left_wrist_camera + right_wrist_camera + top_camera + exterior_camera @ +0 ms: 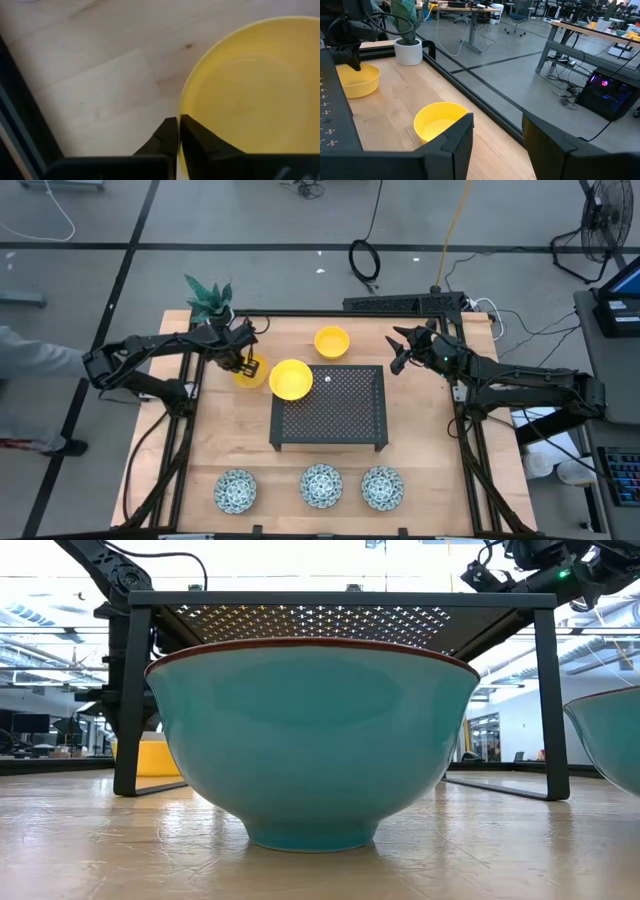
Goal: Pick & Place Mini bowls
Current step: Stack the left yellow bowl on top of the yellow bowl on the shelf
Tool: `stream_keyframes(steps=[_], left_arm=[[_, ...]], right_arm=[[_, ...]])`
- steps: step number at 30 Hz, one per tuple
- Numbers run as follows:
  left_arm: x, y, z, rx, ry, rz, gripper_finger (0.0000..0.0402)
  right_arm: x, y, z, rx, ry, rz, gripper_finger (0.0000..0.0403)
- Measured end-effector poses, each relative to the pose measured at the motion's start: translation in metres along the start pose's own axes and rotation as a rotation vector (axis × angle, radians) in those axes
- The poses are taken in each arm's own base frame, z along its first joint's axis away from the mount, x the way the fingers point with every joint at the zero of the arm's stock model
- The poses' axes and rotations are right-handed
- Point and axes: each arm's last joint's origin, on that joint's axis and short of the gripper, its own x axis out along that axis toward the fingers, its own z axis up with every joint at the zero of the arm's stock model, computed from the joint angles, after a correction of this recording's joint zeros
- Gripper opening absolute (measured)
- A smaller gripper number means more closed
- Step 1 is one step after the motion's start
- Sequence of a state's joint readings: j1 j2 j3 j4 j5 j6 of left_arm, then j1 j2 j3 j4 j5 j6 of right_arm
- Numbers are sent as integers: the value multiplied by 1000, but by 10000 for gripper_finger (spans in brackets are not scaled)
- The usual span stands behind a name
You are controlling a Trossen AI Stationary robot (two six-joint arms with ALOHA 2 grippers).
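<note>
So in the top-down shot the left tool (pixel 243 363) sits left of centre in the frame, right over a yellow bowl (pixel 250 372) near the rack's upper-left corner. Its wrist camera shows the two fingers (pixel 172 140) pinched together on that bowl's rim (pixel 182 107), one on each side of the wall, so it's clamped on it.

Second yellow bowl (pixel 291 379) is perched on the upper-left corner of the black mesh rack (pixel 330 408), hanging partly over the edge. Third yellow bowl (pixel 331 341) sits on the wooden tabletop (pixel 420 470) just above the rack, upper middle of the frame.

The right tool (pixel 401 350) hovers upper right of the rack, not touching anything. From its own camera the fingers (pixel 462 132) are spread well apart, with the third yellow bowl visible beyond them.

The three patterned bowls line up along the bottom of the frame: left one (pixel 235 490), middle one (pixel 321 485), right one (pixel 382 487). The table-level camera is basically filled by one of them, teal on the outside.

A potted plant (pixel 208 300) stands at the tabletop's upper-left corner, just above the left tool.
</note>
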State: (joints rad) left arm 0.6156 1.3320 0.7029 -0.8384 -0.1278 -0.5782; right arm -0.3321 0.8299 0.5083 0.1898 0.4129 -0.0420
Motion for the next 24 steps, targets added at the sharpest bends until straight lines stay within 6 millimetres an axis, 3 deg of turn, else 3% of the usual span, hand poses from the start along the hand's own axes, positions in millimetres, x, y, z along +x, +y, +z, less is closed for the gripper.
stream_keyframes(steps=[13,24], left_arm=[[-29,3,4,22,-94,-4,5],[-90,11,3,19,-304,-90,9]], right_arm=[[0,0,0,3,0,0,155],[0,0,0,2,0,0,155]])
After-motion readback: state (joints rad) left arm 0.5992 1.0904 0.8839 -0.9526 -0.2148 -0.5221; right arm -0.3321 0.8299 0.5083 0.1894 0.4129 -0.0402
